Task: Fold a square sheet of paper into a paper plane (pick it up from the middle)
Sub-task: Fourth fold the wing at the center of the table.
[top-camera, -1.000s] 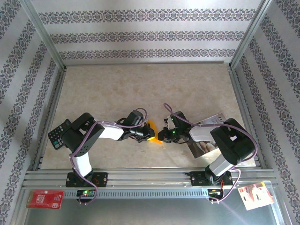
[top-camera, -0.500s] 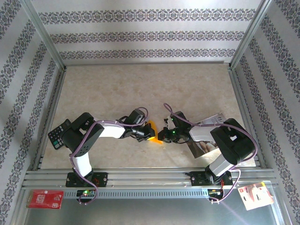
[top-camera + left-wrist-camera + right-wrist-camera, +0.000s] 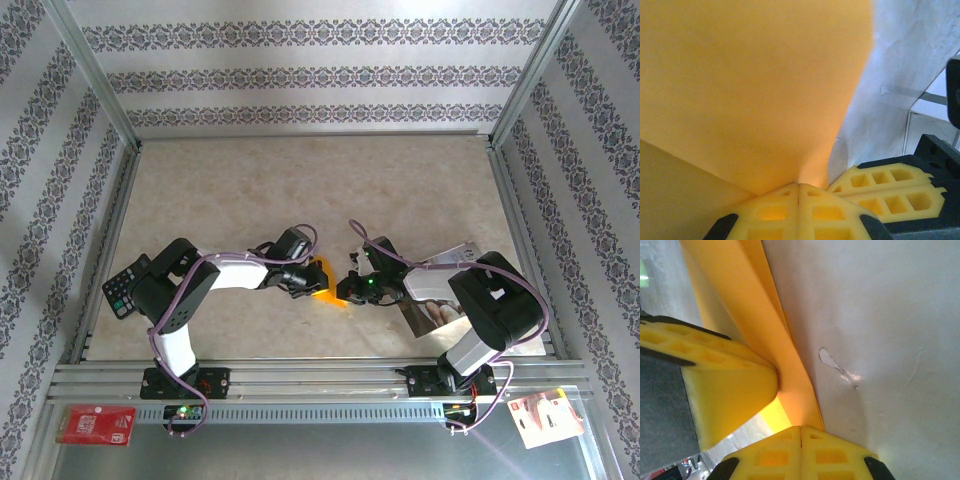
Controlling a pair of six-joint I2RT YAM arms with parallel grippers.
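We saw a pale marbled table (image 3: pixel 300 180) boxed in by patterned walls and metal rails, with both arms bent inward so that their grippers met near the front middle. The right arm (image 3: pixel 490 300) lay across a glossy grey-brown sheet (image 3: pixel 428 318) and covered much of it. A black keypad (image 3: pixel 125 287) sat just beside the left arm (image 3: pixel 190 290). On the metal ledge in front of the bases lay a red card (image 3: pixel 96 424) at the left and a white-and-red card (image 3: pixel 545 414) at the right. The sheet of orange paper (image 3: pixel 323 275) was held on the table between the two grippers, mostly hidden from above by their fingers and cables. The left gripper (image 3: pixel 308 283) had its yellow pads pressed together on one edge of the paper (image 3: pixel 740 90), which spread upward and blocked most of that camera's sight. The right gripper (image 3: pixel 347 287) pinched a folded edge (image 3: pixel 740 290) the same way, its pads (image 3: pixel 770 460) closed tight, with one of the left gripper's fingers (image 3: pixel 715 385) close against the fold.
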